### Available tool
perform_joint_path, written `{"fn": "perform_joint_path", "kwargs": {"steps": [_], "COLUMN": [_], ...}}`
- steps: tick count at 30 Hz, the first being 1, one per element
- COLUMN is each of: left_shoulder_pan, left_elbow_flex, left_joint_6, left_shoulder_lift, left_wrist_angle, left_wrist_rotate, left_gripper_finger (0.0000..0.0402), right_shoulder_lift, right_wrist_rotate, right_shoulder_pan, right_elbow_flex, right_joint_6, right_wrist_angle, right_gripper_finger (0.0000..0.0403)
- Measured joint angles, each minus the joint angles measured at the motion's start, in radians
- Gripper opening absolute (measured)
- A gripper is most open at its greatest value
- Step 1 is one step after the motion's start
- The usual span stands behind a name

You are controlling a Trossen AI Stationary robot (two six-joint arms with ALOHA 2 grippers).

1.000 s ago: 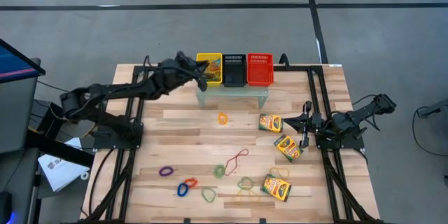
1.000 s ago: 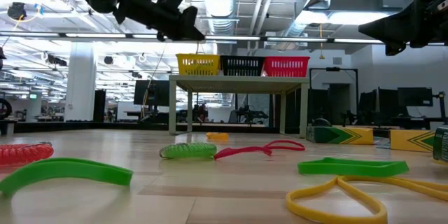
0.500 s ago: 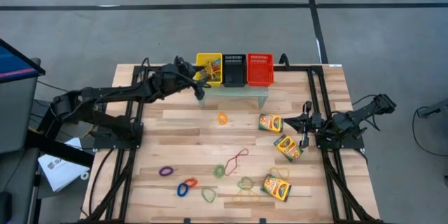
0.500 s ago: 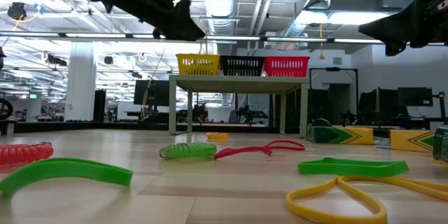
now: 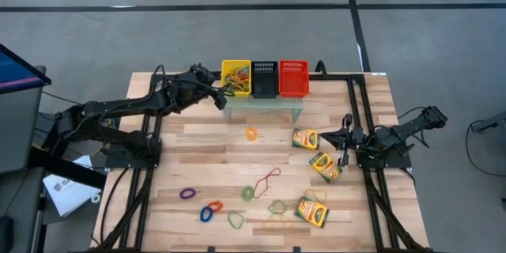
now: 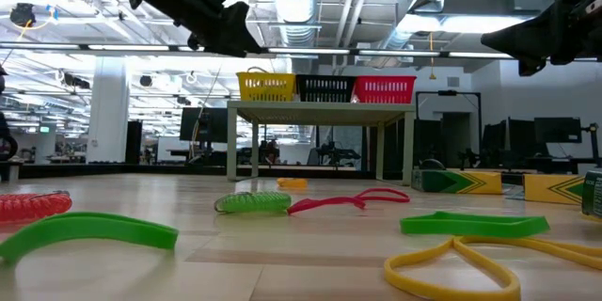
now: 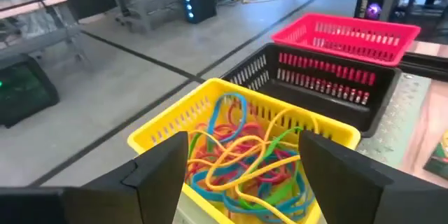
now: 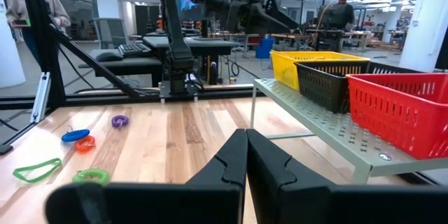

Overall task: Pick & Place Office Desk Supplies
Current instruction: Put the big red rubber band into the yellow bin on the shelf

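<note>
The left gripper (image 5: 219, 95) hung just beside the near-left edge of the yellow mesh basket (image 5: 236, 69), fingers spread wide and holding nothing. In the left wrist view the two dark fingers (image 7: 162, 171) framed the basket's tangle of rubber bands (image 7: 248, 157), red, blue, yellow and green, lying loose inside it with none caught between the pads.

What mattered for the next move was that the remaining supplies all lay back toward the table's front, away from the baskets. The orange band (image 5: 251, 134) sat closest, just in front of the shelf (image 5: 263, 103) and nearer the left arm than the right. Farther forward lay the purple band (image 5: 186, 193), a blue-and-red pair (image 5: 209, 209), green loops (image 5: 236, 220) and a long red band (image 5: 269, 179) slanting toward the table's far right.

The three crayon boxes (image 5: 305, 138), (image 5: 325, 166), (image 5: 312, 212) lay flat on the right side, each turned at a different angle, and all were nearer the right gripper (image 5: 343, 144). That pincer was fully closed and empty, parked just inside the right rail with its tips at the right end of the backmost box.

The left arm reached long and high from its base, gripper above shelf level; I judged it would have to swing back and down for a band.
</note>
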Motion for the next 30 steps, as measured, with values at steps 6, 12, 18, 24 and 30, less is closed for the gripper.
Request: {"fn": "perform_joint_path", "kwargs": {"steps": [6, 12, 18, 24, 30], "left_shoulder_pan": [-0.091, -0.318, -0.561, -0.676, -0.689], "left_elbow_flex": [0.000, 0.000, 0.000, 0.000, 0.000], "left_joint_6": [-0.003, -0.073, -0.099, -0.106, -0.169], "left_shoulder_lift": [0.000, 0.016, 0.118, 0.297, 0.497], "left_wrist_angle": [0.000, 0.013, 0.135, 0.359, 0.509], "left_wrist_rotate": [0.182, 0.231, 0.116, 0.033, 0.004], "left_gripper_finger": [0.0269, 0.0269, 0.0265, 0.0260, 0.0260], "right_shoulder_lift": [0.000, 0.000, 0.000, 0.000, 0.000], "right_wrist_rotate": [0.000, 0.000, 0.001, 0.000, 0.000], "right_shoulder_pan": [0.000, 0.000, 0.000, 0.000, 0.000], "right_elbow_flex": [0.000, 0.000, 0.000, 0.000, 0.000], "right_joint_6": [0.016, 0.008, 0.008, 0.013, 0.032], "right_wrist_angle": [0.000, 0.000, 0.000, 0.000, 0.000], "right_gripper_finger": [0.0004, 0.0004, 0.0004, 0.0004, 0.0004]}}
